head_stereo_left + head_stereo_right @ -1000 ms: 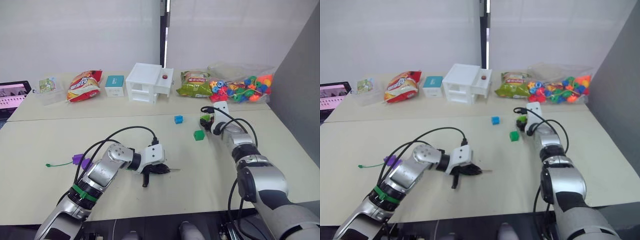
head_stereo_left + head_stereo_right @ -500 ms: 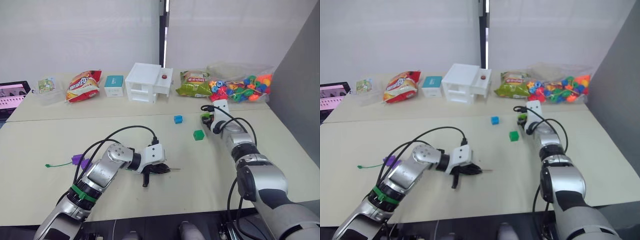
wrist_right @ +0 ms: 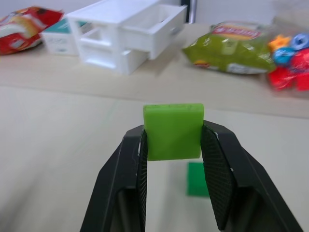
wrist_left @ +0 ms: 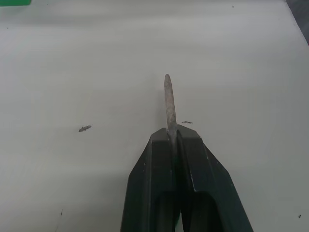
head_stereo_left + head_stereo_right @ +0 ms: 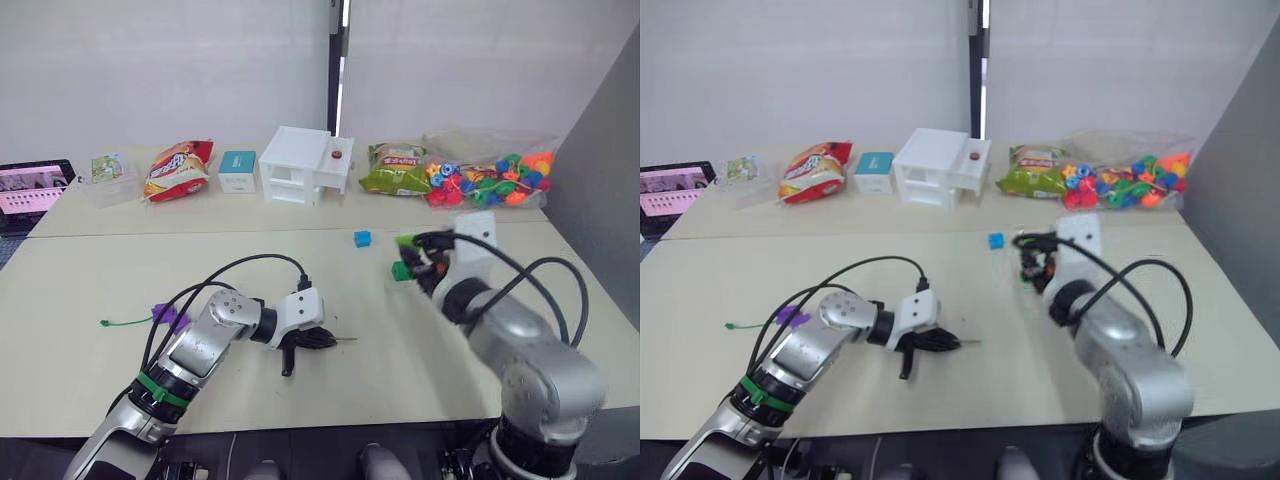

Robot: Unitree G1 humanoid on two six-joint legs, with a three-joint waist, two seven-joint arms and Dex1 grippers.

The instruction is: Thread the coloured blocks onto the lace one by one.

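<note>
My left gripper (image 5: 325, 339) rests on the table, shut on the lace's stiff dark tip (image 4: 168, 99). The thin green lace (image 5: 125, 321) trails away to the left, with purple blocks (image 5: 168, 315) sitting on it. My right gripper (image 3: 172, 126) is raised above the table, shut on the light green block (image 3: 173, 130). On the table just beyond it lies the dark green block (image 5: 400, 270). The blue block (image 5: 362, 238) sits farther back, near the table's middle seam.
Along the back stand a white drawer unit (image 5: 303, 165), a teal box (image 5: 238, 170), a red snack bag (image 5: 178, 170), a green snack bag (image 5: 395, 168) and a clear bag of multicoloured beads (image 5: 490, 180). A screen (image 5: 35, 185) sits at the far left.
My right arm has lifted the light green block off the table and drawn it back toward me. The left gripper still holds the lace tip in place. The camera has shifted slightly.
</note>
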